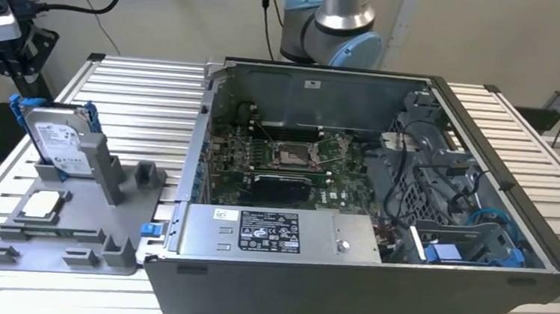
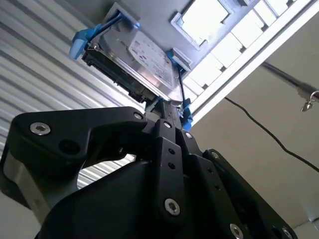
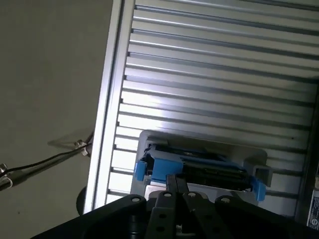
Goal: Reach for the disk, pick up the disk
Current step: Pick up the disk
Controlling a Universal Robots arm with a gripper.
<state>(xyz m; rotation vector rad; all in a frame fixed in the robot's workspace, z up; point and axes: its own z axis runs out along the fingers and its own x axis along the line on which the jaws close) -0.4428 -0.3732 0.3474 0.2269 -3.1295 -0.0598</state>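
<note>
Claw (image 3: 176, 179) first: in the first wrist view its two fingers look drawn together with only a hairline between them, and nothing is caught there. I read it as closed and empty.

Just past the fingertips sits the disk (image 3: 199, 168). Its blue carrier frame and one narrow edge face me, so the claw is aimed at it but not touching. In the second wrist view the white label and the blue tabs at both ends of the drive are plain to see. In the exterior view the drive stands on edge in a slot of the grey fixture (image 1: 80, 222), at the exterior view's left, with the claw hanging above it and apart from it.

I judge this to be the reach, with the pick-up not yet begun. A grasp from here calls for the fingers parted wider than the drive is thick. They should line up across its flat faces, not its blue ends, and come straight down so the slot walls are not struck.

On the same fixture, nearer the exterior camera, lies a small square chip (image 1: 41, 204). Beyond is the slatted metal surface (image 1: 135, 93), then the open computer case (image 1: 349, 301), and behind that the arm's base (image 1: 331, 22).
</note>
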